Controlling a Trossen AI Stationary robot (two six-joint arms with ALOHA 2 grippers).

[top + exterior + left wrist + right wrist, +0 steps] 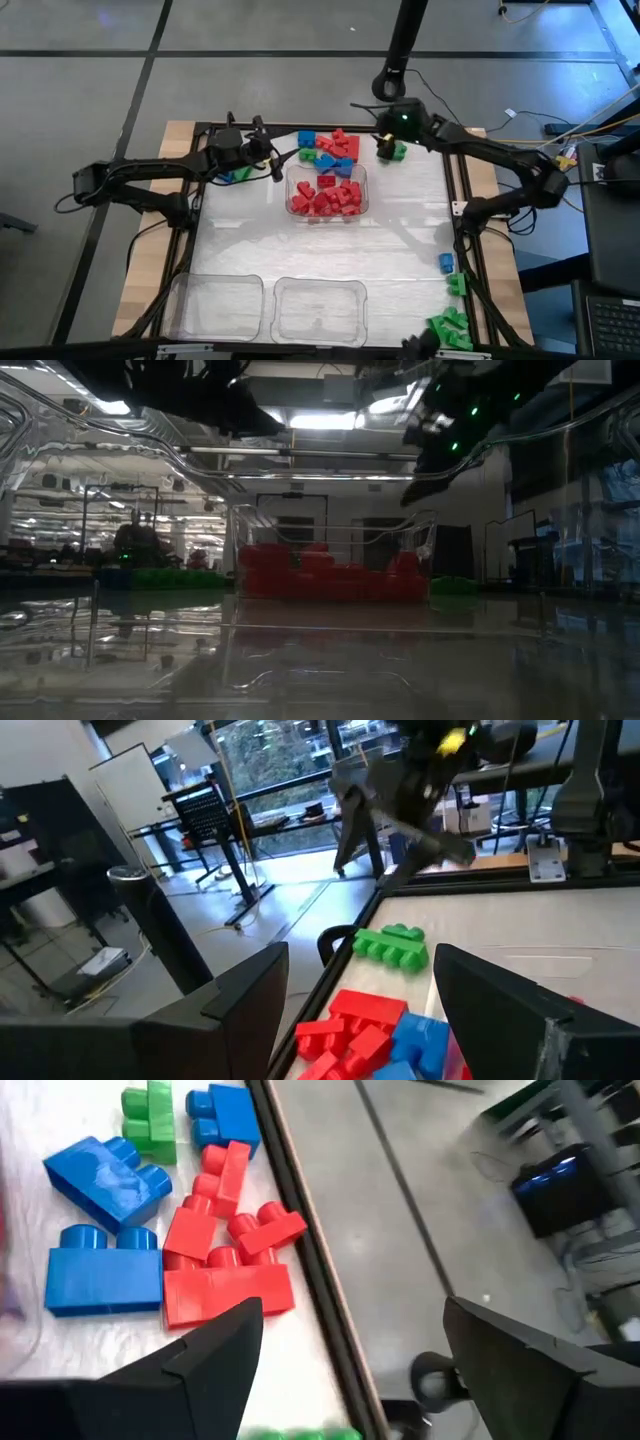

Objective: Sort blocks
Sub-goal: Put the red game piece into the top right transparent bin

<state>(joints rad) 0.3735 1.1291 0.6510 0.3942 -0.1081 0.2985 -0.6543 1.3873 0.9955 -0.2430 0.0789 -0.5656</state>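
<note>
A loose heap of red, blue and green blocks (330, 150) lies at the table's far edge. Just nearer stands a clear tray (327, 205) filled with red blocks (330, 575). My left gripper (272, 158) hovers level at the heap's left side, open, with nothing between its fingers; past them show a green block (393, 945) and red blocks (350, 1025). My right gripper (385, 143) hangs over the far edge to the right of the heap, open and tilted downward, beside a green block (399, 151). Its wrist view shows red blocks (215, 1250) and blue blocks (100, 1270) resting on the table.
Two clear trays (215, 305) (318, 308) stand at the near edge. A blue block (445, 262) and green blocks (452, 327) lie along the right edge. A green and a blue block (238, 174) lie under the left arm. Bare table lies in the middle.
</note>
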